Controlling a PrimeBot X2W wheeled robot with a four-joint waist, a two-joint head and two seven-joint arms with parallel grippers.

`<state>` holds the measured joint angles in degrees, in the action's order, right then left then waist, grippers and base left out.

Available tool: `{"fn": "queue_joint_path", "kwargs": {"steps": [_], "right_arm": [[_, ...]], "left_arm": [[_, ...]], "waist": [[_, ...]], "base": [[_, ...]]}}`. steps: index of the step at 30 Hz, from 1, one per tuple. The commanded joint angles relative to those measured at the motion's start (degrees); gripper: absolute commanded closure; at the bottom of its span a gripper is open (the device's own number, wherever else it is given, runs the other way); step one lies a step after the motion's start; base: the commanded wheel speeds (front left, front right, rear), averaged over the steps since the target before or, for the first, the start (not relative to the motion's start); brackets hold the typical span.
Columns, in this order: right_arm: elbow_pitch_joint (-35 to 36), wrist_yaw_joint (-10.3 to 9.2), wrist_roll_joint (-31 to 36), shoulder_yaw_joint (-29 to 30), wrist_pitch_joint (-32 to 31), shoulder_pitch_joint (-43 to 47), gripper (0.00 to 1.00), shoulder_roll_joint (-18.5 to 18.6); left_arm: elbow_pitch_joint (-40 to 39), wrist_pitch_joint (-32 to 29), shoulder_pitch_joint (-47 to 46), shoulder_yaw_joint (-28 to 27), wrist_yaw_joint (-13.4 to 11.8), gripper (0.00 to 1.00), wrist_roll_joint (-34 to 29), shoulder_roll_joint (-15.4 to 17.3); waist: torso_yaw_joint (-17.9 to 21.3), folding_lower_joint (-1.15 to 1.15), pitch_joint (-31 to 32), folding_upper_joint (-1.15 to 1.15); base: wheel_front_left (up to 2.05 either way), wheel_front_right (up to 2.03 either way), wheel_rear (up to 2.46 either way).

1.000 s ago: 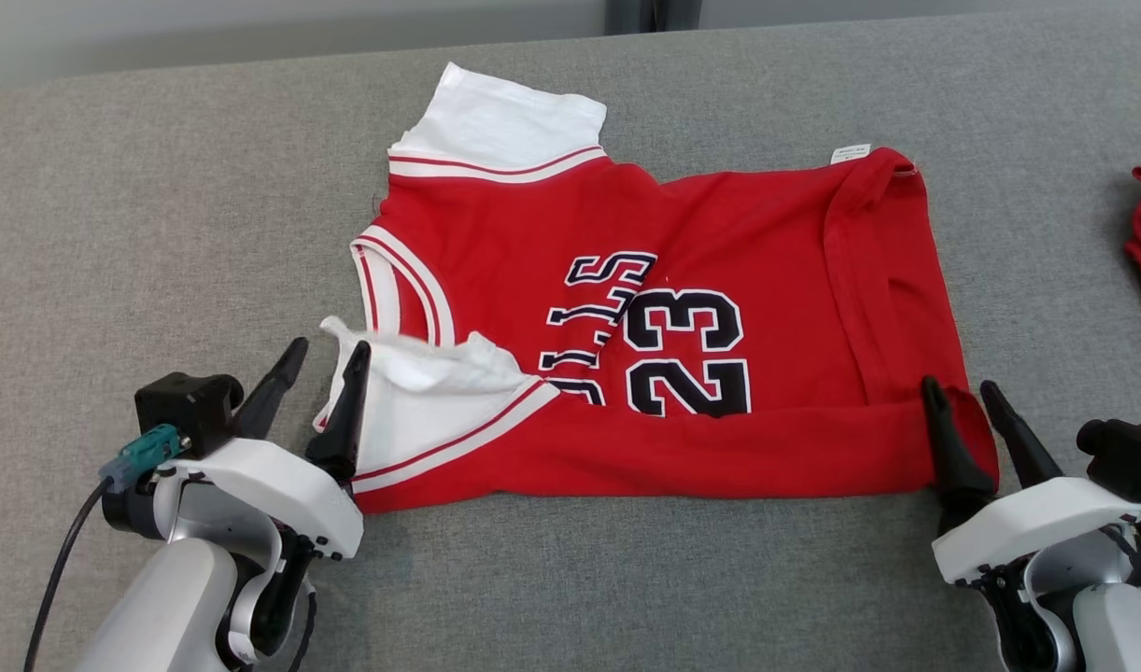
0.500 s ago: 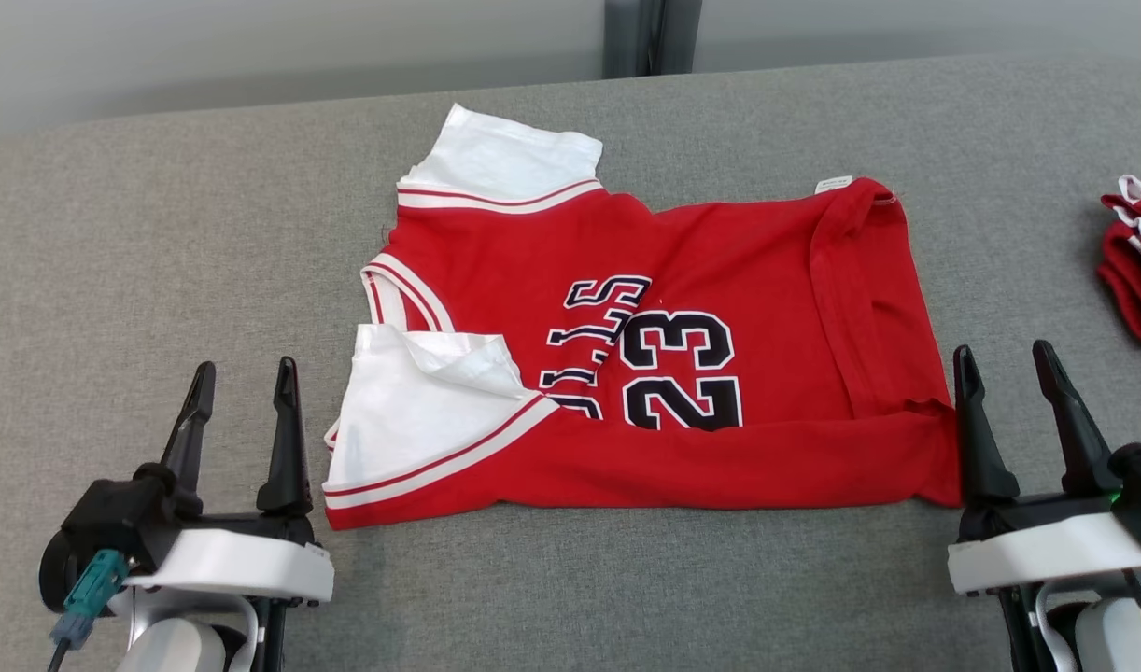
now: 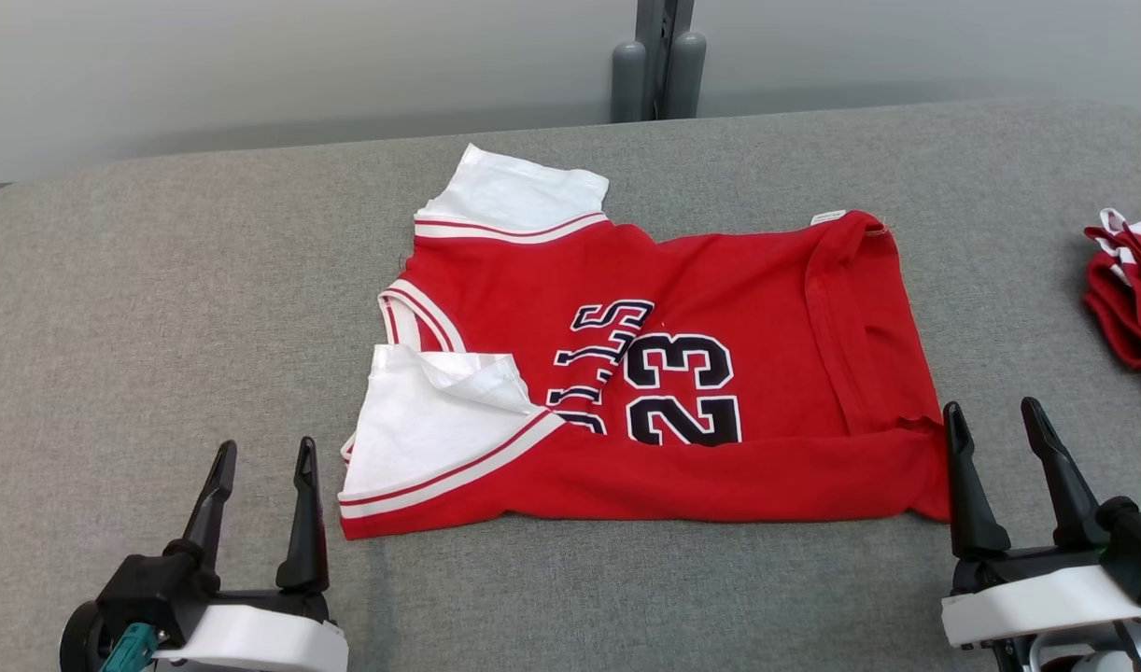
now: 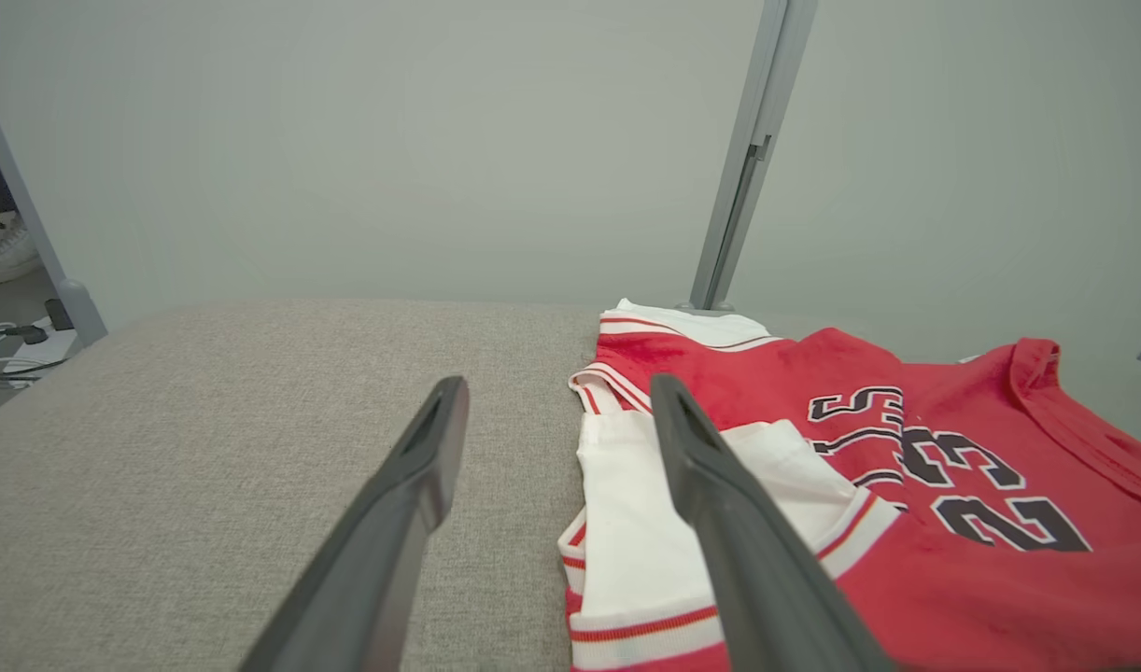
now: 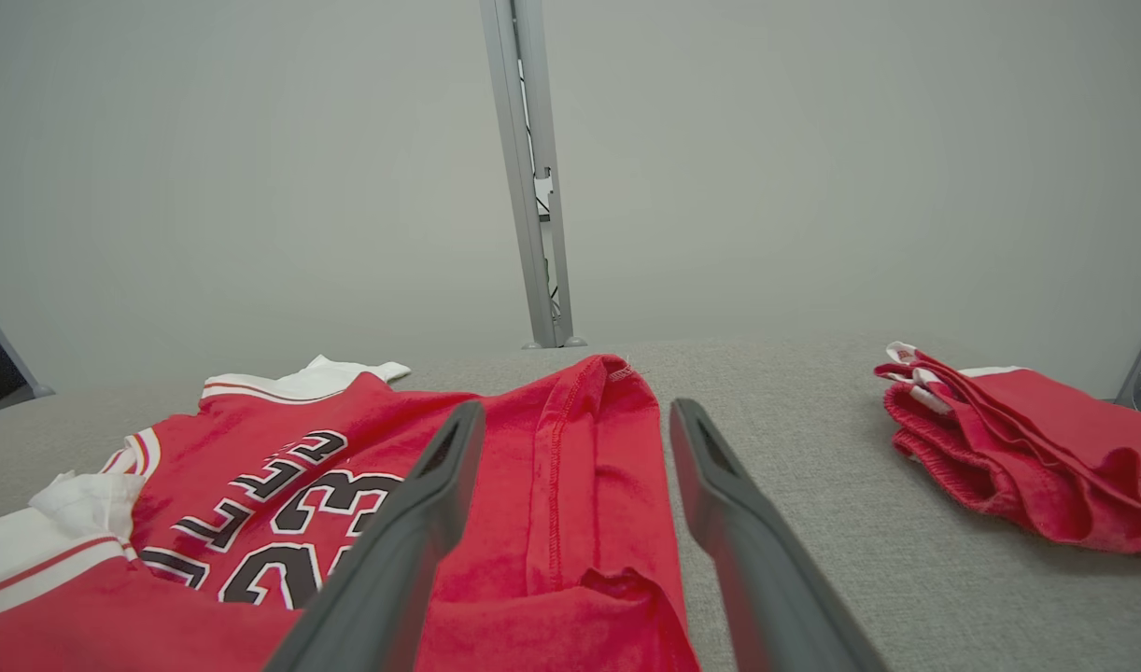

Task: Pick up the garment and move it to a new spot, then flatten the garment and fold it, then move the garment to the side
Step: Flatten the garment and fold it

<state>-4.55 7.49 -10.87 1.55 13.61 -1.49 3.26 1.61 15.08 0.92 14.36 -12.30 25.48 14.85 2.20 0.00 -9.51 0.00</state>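
Released and empty at left tool (image 3: 265, 446) and right tool (image 3: 991, 406); could press rumpled white sleeve (image 3: 412, 439) of red number-23 fabric jersey (image 3: 767, 289) into next fold, skewing it

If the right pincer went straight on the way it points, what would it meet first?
Hard to say. The red jersey's hem edge lies between the fingers of the open right pincer in the wrist view. Beyond is bare grey table. Height above the cloth is unclear, so it may pass over.
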Motion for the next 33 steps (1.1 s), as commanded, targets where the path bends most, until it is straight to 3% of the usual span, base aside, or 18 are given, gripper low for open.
{"fn": "queue_joint_path", "kwargs": {"steps": [1, 17, 33], "right_arm": [[0.4, 0.01, 0.1, 0.3, 0.0, 0.5, 0.00, 0.1], [-5.2, 0.01, -0.3, 3.0, 0.0, 0.2, 0.00, -0.1], [-21.7, 0.01, -2.3, 0.2, -0.3, -7.3, 0.00, 0.5]], "left_arm": [[0.4, 0.1, 0.0, 0.0, 0.3, 0.00, -0.4, 0.0], [7.2, -2.5, -3.0, 1.8, 4.5, 0.00, 2.8, -0.2], [22.5, -8.7, -10.0, 4.3, 12.8, 0.00, 10.1, -3.2]], "waist": [[0.0, 0.00, 0.0, 0.00], [0.5, 0.00, -2.1, 0.00], [0.4, 0.00, -6.1, 0.00]], "base": [[0.00, 0.00, 0.00], [0.00, 0.00, 0.00], [0.00, 0.00, 0.00]]}}
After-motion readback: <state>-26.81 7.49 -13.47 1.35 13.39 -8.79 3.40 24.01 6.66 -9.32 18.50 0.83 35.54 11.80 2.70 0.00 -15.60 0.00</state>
